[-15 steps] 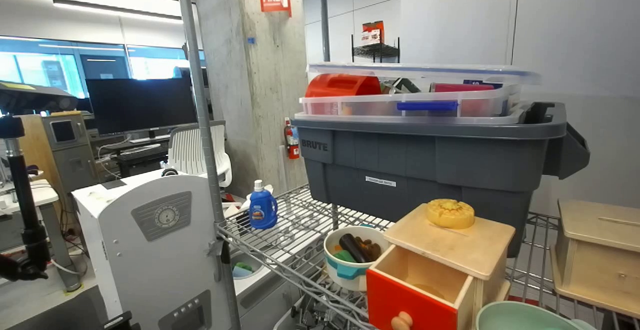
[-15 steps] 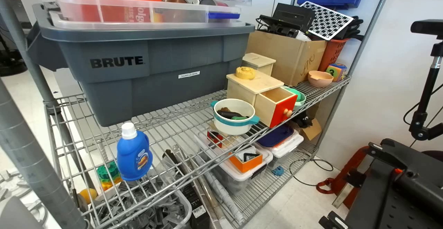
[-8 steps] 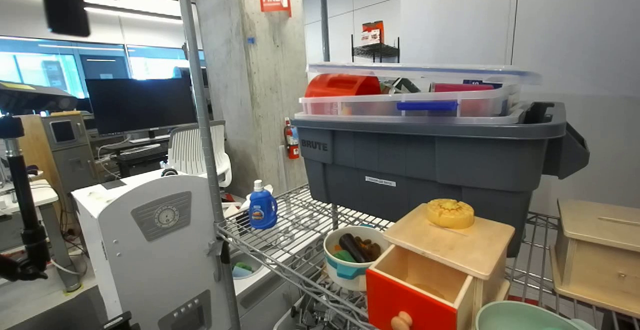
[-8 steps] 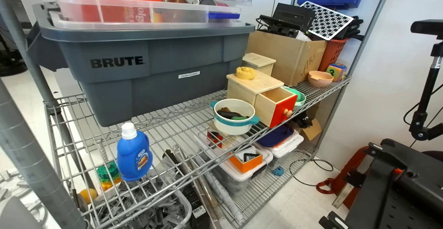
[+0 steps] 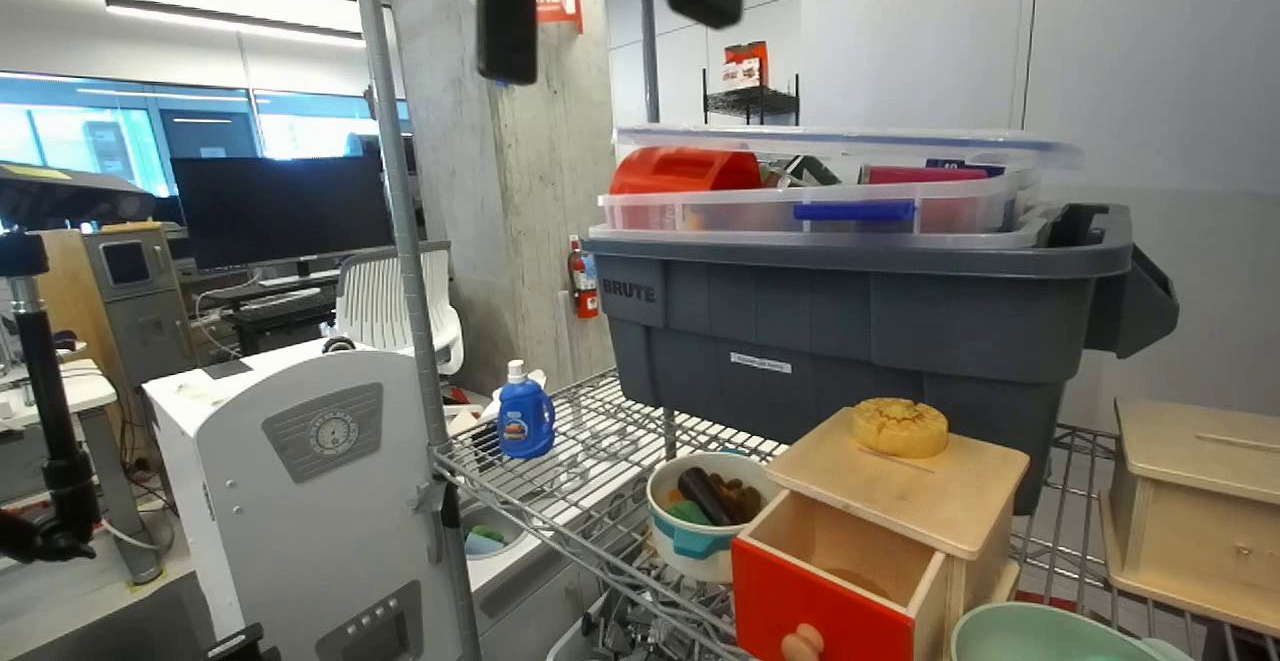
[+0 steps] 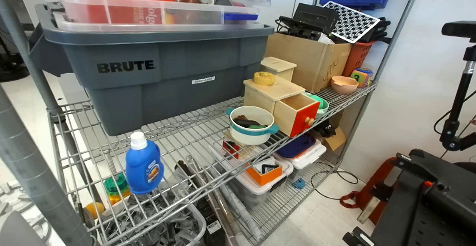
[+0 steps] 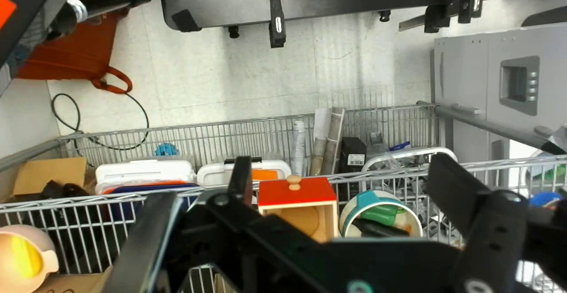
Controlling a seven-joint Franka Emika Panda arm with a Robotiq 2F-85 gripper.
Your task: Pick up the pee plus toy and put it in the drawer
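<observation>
The red-orange drawer (image 5: 825, 596) with its round knob stands pulled open from a light-wood box (image 5: 900, 491). The drawer shows in an exterior view (image 6: 304, 118) and in the wrist view (image 7: 297, 193), with bare wood inside. A yellow rounded toy (image 5: 900, 428) sits on the box. I cannot make out the mint-green plush ball for certain; a green shape (image 6: 316, 100) lies at a pale-green bowl (image 6: 322, 109) beside the drawer. My gripper (image 5: 607, 46) is open and empty, high above the shelf; its fingers (image 7: 340, 169) stand wide apart in the wrist view.
A white pot with a teal rim (image 5: 705, 521), holding toy food, stands beside the drawer. The big grey tote (image 5: 840, 341) rises behind. A second wooden box (image 5: 1195, 511), a blue bottle (image 5: 526, 414) and a peach bowl (image 6: 344, 85) also stand on the wire shelf.
My gripper has come into an exterior view at the top left and moved right to the top middle. It now also shows at the top right of an exterior view. Drawer and toys stay put.
</observation>
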